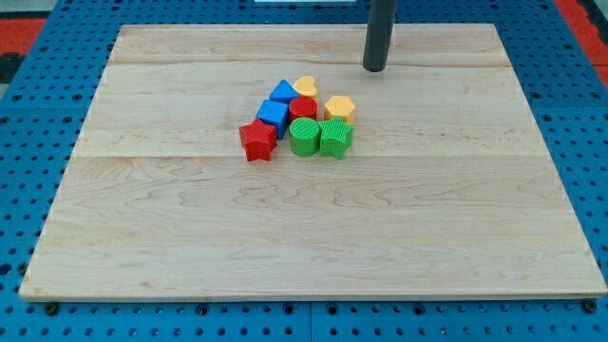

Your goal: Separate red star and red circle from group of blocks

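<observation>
A tight group of blocks sits a little above the board's middle. The red star (257, 140) is at the group's left edge, touching the blue cube (274, 115). The red circle (303, 108) is in the group's middle, ringed by the blue triangle (283, 92), yellow heart (305, 86), yellow hexagon (339, 108), green circle (305, 137) and green star (335, 138). My tip (375, 68) is at the view's upper right of the group, apart from all blocks, nearest the yellow heart and hexagon.
The wooden board (190, 247) lies on a blue perforated table (38, 114). The dark rod comes down from the view's top edge.
</observation>
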Motion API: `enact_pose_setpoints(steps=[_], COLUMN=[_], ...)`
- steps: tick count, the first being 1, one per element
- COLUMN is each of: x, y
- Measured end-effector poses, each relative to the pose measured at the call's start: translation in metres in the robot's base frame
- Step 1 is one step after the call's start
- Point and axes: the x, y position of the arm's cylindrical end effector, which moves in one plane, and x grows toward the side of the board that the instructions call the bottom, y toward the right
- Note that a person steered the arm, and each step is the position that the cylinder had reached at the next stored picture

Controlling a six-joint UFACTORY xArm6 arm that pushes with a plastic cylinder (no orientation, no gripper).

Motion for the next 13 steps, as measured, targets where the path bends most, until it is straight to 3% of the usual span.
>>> enact_pose_setpoints(steps=[2, 3, 4, 6, 8, 13], x=[-0.003, -0.007, -0.004, 0.02, 0.075, 0.07], y=[0.026, 0.093, 0.107, 0.068, -0.007, -0.082])
